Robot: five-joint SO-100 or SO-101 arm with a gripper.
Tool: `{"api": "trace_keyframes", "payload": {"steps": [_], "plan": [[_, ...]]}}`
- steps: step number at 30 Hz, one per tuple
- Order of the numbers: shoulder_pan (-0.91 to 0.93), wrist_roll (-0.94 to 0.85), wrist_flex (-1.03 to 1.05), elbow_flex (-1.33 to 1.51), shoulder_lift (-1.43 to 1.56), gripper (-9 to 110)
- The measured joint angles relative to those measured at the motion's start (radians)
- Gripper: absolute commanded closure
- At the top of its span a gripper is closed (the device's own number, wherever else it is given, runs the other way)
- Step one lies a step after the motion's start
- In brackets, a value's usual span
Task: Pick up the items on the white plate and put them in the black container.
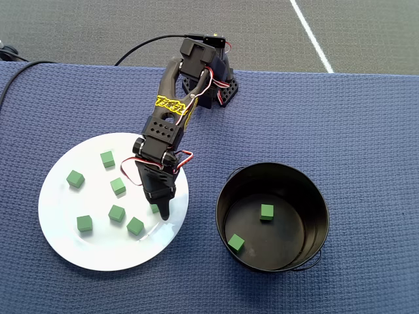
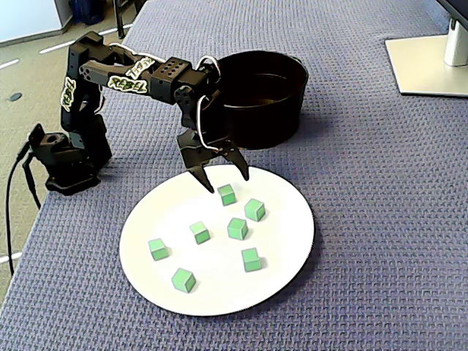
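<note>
Cubes are split between two places: two of the green cubes (image 1: pixel 266 210) lie on the floor of the black container (image 1: pixel 314 196), well off to one side of my end effector (image 2: pixel 224 178), and seven are on the white plate (image 1: pixel 59 235), so I judge the job a little under a quarter done. My end effector hangs low over the plate's near-container edge with its two fingers spread apart and nothing between them; in the fixed view the tips straddle the air just above the nearest cube (image 2: pixel 227 194), which sits directly below and a touch ahead of them. The other six lie farther out across the plate, beyond the tips, none of them touching each other. What I take to be left is closing on this cube, carrying it over to the container, and repeating for the rest. From overhead my own wrist covers most of the target cube, so only a green sliver shows beside the finger. I cannot tell from either view whether the tips have reached the plate or hover over it. The fixed view hides the container's floor behind its tall wall, and the blue surface (image 2: pixel 380 219) runs off the picture at the bottom and right.
</note>
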Motion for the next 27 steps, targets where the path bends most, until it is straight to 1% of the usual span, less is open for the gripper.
{"api": "trace_keyframes", "payload": {"steps": [6, 8, 9, 10, 19, 22, 24, 27], "plan": [[0.0, 0.002, -0.031, 0.021, -0.006, 80], [-0.008, -0.003, -0.034, 0.026, -0.006, 84], [-0.009, -0.003, -0.04, 0.031, -0.006, 91], [-0.009, -0.006, -0.048, 0.035, -0.006, 102], [-0.005, -0.003, -0.092, 0.075, 0.0, 102], [-0.005, 0.023, -0.092, 0.077, 0.031, 102], [-0.003, 0.054, -0.037, 0.049, 0.097, 102], [-0.08, 0.098, 0.083, -0.066, 0.285, 102]]}}
